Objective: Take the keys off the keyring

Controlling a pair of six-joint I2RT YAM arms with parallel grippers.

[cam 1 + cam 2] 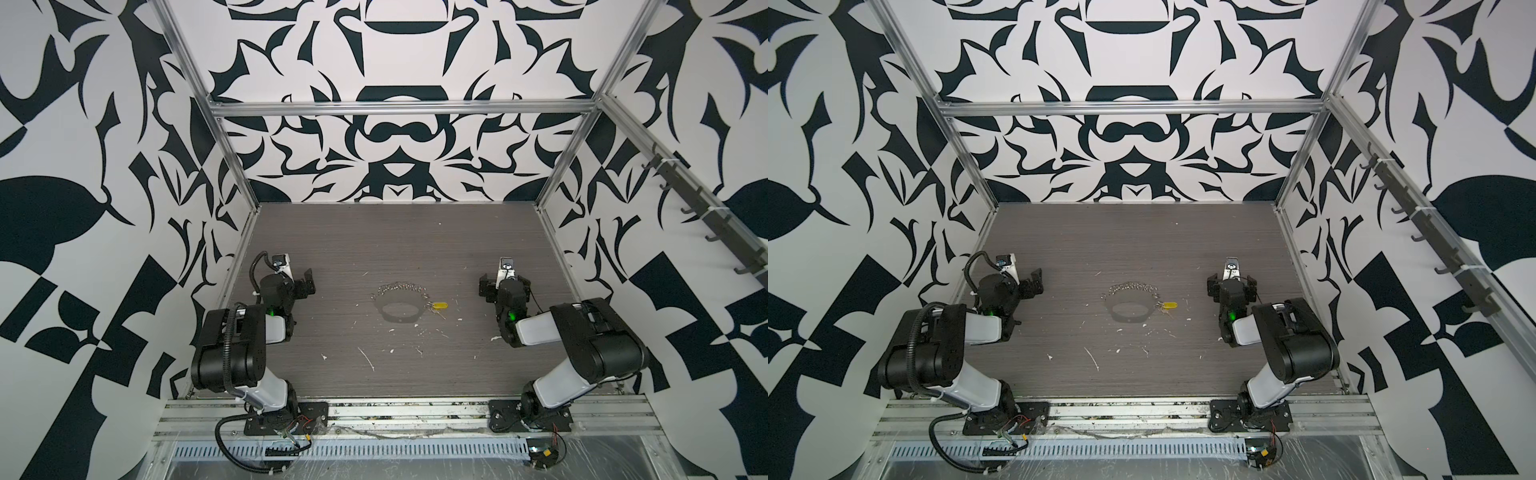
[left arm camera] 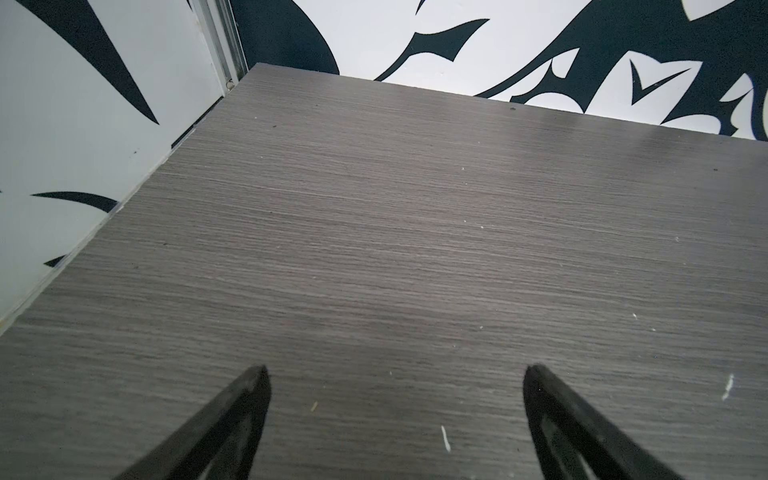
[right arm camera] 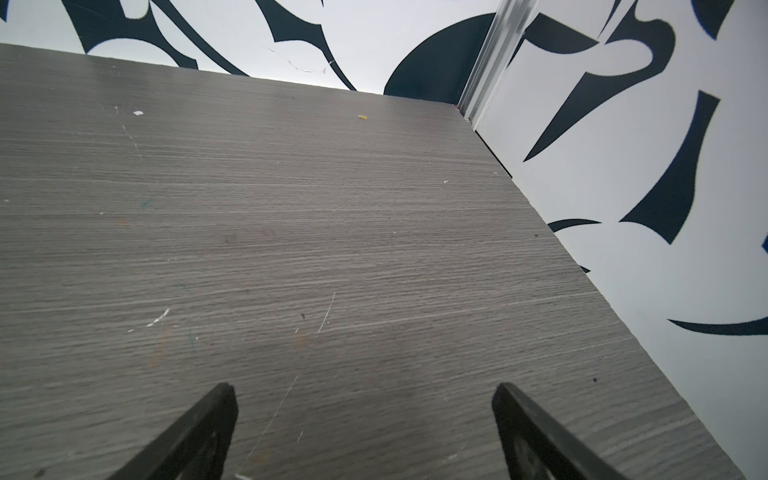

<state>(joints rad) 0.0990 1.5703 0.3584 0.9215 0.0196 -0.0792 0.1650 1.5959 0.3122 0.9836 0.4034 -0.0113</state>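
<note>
The keyring, a pale-grey hoop, lies mid-table in both top views, with its silvery chain bunched along its far side. The keys, a small yellow tag with a thin metal piece, lie touching the hoop's right side. My left gripper is open and empty, well left of the hoop. My right gripper is also open and empty, well right of the tag. Both wrist views show only bare table between the fingers; keyring and keys are out of those views.
White scraps dot the grey table in front of the hoop. Patterned walls and aluminium posts enclose the table on three sides. A hook rail runs along the right wall. A tiny yellow crumb lies near the back edge.
</note>
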